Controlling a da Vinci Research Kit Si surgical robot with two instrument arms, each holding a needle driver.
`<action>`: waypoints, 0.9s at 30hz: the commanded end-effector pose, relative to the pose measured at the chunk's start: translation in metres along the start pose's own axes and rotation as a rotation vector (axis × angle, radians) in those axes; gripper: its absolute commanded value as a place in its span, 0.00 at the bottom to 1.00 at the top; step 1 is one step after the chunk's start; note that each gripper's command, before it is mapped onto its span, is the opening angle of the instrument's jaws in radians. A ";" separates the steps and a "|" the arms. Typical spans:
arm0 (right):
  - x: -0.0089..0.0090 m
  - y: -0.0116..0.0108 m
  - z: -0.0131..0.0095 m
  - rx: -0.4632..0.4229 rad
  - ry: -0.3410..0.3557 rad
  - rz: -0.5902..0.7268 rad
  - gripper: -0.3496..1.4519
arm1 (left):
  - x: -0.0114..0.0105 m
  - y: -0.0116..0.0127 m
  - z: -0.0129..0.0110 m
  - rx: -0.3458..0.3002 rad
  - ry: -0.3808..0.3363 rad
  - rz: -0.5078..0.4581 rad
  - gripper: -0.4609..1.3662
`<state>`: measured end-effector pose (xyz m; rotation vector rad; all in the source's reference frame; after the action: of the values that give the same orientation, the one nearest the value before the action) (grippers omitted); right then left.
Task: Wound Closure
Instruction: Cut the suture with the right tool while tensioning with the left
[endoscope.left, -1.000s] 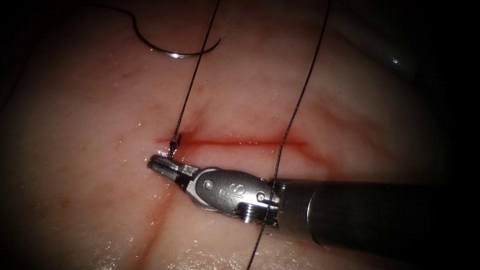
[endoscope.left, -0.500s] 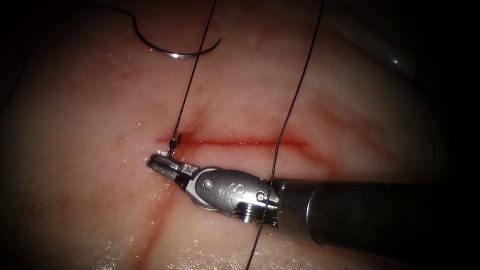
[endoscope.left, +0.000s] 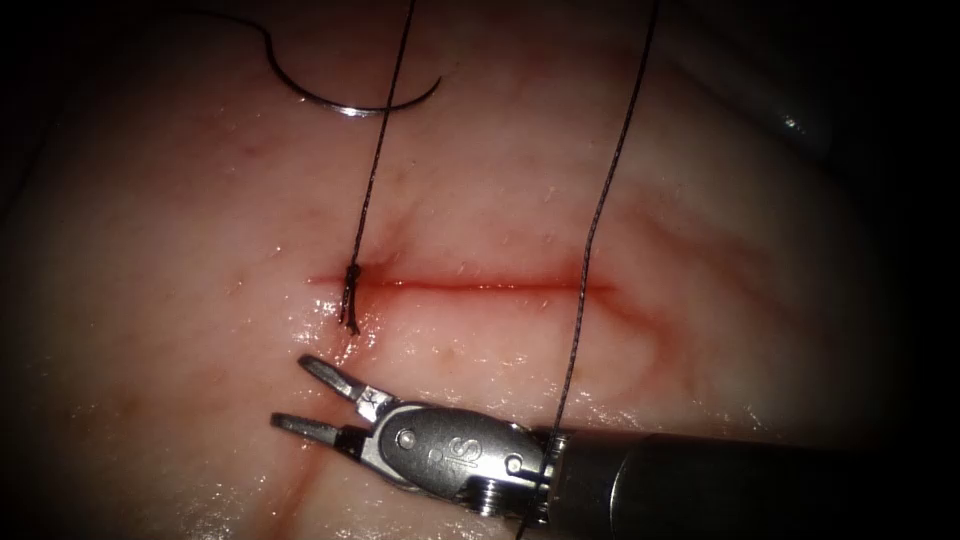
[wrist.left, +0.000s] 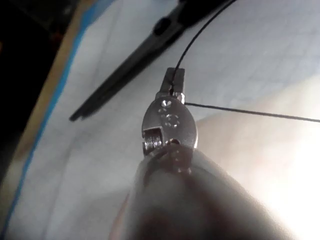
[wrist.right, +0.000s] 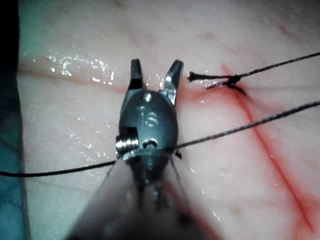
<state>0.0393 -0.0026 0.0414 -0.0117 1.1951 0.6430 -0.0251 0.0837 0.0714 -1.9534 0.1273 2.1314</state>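
Endoscope view: glistening tissue (endoscope.left: 500, 200); right tool (endoscope.left: 305, 398) jaws apart, empty.

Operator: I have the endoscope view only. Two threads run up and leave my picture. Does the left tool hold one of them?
Observer: Yes. In the left wrist view the left tool is shut on thread at its tips.
Operator: Is it over the tissue?
Observer: Behind it lies a gridded sheet, with scissors on it.
Operator: My right tool is open and empty, needle lying on the tissue?
Observer: Agreed. The right wrist view adds that the knot's short end stops beside that tool's jaw tip.
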 end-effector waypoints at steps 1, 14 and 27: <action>0.0001 0.0000 0.0000 0.000 -0.001 0.007 0.75 | 0.0002 0.0002 -0.0001 -0.017 0.005 -0.002 0.06; 0.0008 0.0011 -0.0021 -0.057 0.011 0.106 0.74 | 0.0038 0.0026 -0.0031 -0.046 0.032 -0.032 0.06; 0.0035 0.0028 -0.0035 -0.103 -0.002 0.238 0.74 | 0.0113 0.0030 -0.0073 -0.027 0.050 -0.112 0.06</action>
<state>0.0358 0.0003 0.0379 0.0423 1.1703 0.9134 -0.0194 0.0804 0.0588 -1.9748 0.0087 2.0192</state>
